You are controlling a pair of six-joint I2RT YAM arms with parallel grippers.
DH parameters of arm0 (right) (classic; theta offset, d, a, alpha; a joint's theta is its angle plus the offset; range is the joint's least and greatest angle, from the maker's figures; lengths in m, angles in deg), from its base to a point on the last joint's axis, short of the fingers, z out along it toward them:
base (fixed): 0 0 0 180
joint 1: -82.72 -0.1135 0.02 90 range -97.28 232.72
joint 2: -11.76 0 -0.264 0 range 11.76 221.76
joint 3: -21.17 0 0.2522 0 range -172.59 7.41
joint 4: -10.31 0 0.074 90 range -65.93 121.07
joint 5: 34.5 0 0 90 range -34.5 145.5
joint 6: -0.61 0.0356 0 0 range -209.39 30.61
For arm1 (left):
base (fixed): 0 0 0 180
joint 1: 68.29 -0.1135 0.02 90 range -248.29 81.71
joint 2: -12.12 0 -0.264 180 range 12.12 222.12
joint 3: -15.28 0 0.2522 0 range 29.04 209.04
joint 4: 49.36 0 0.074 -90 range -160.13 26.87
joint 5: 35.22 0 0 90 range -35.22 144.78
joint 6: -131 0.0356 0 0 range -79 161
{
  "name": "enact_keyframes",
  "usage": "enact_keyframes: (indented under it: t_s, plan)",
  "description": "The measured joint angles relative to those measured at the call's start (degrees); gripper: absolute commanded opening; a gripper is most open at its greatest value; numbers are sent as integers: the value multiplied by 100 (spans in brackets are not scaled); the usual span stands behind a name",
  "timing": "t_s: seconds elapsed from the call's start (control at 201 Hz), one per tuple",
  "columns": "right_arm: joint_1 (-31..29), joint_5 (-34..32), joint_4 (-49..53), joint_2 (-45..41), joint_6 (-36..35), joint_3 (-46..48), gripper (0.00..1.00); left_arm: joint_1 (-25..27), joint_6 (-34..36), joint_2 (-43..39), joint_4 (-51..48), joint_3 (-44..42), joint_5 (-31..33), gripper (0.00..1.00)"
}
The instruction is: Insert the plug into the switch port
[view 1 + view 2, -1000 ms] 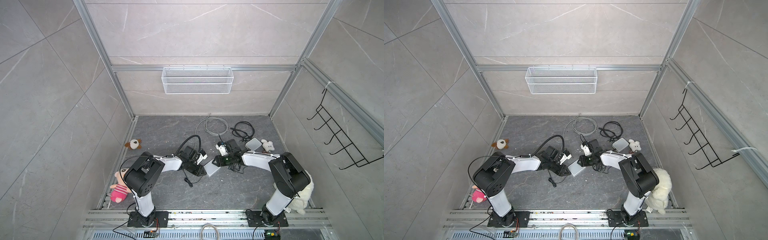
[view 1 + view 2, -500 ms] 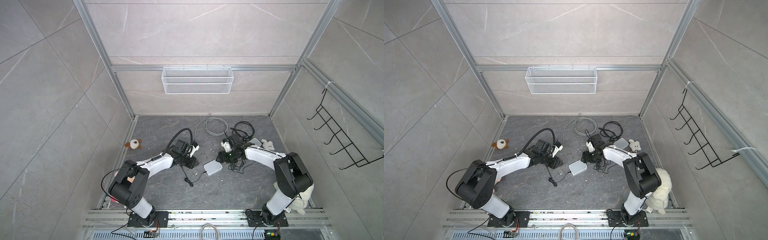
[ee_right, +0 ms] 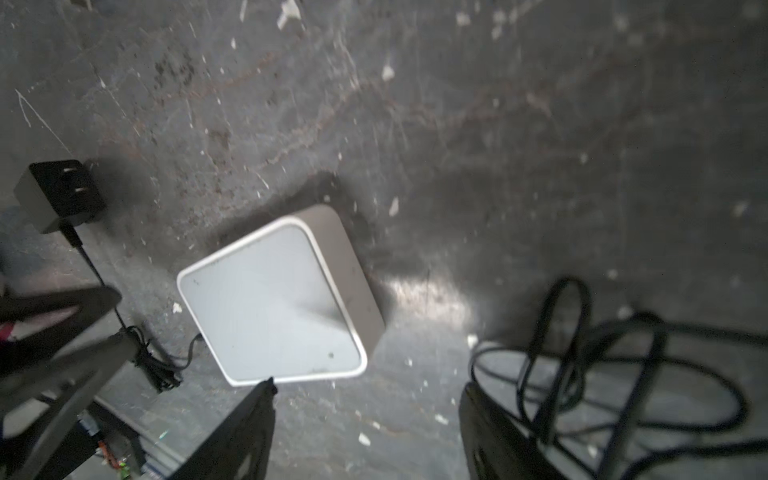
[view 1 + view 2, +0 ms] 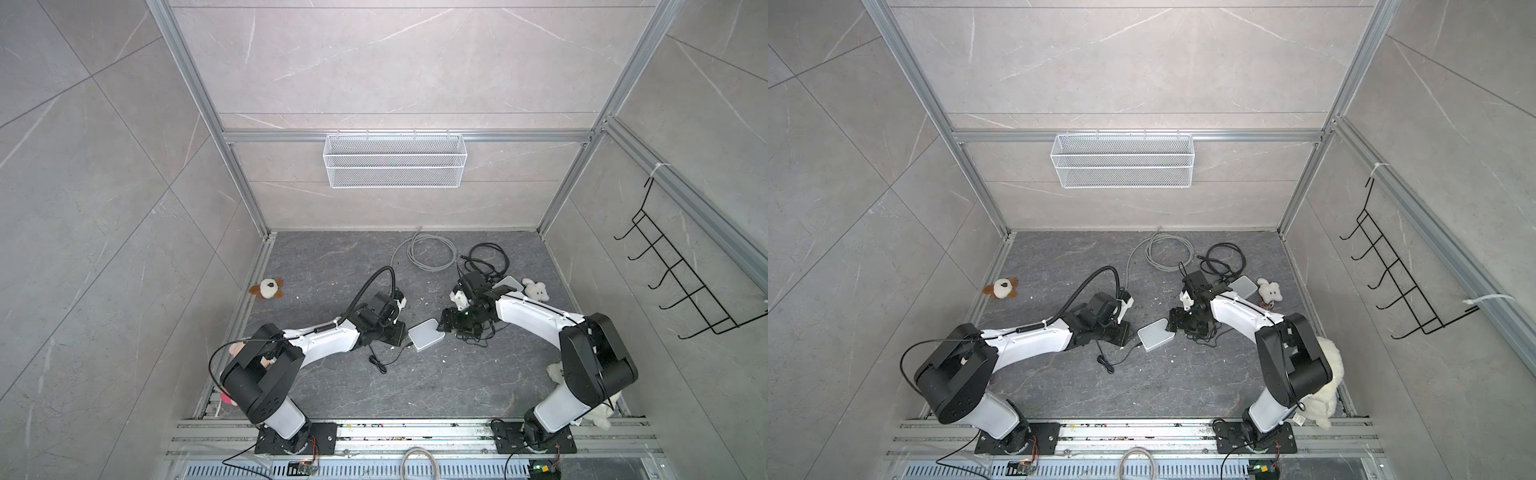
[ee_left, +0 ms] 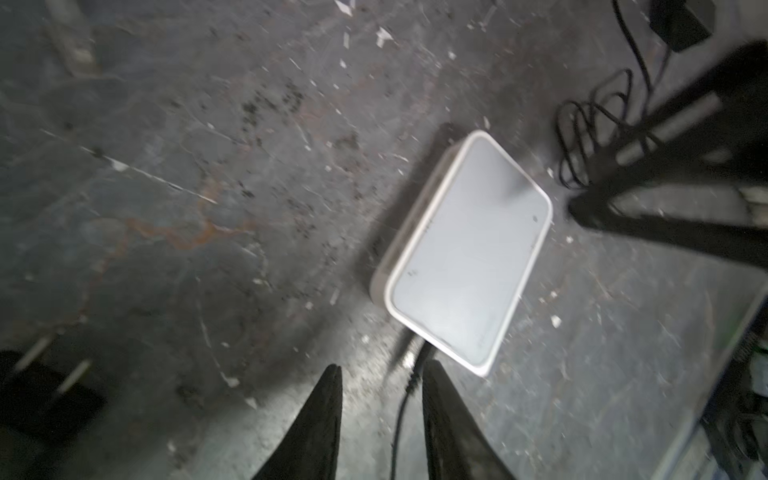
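Floor: dark grey stone-look floor [image 4: 332, 395] between grey tiled walls, with white chips scattered on it.
Far left: small brown and white plush toy [image 4: 266, 288], well apart from both arms.
Left arm: left gripper [image 5: 382, 368] stands spread; thin black cable [image 5: 397, 424] runs between the fingers, and I see no pinch.
Plug: small black plug [image 5: 415, 355] lies against the switch's side; it is blurred, so I cannot tell if it is seated.
Switch: flat white rounded plastic switch box [image 4: 424, 340], on the floor between both grippers.
Right arm: right gripper [image 3: 368, 384] is spread wide and holds nothing; one fingertip is just beside the switch's edge.
Right: tangle of black cables [image 3: 602, 353] beside this gripper.
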Motion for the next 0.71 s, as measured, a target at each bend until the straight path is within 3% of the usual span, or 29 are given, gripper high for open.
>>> enact_keyframes:
  t_s: [0.299,0.707]
  plan:
    - [-144,748,-640,101,1178,472,65,-70,2,1080,321,942,-160,35]
    - [-142,1309,-1674,1080,2201,-184,59,-146,-122,1228,197,905,-1176,28]
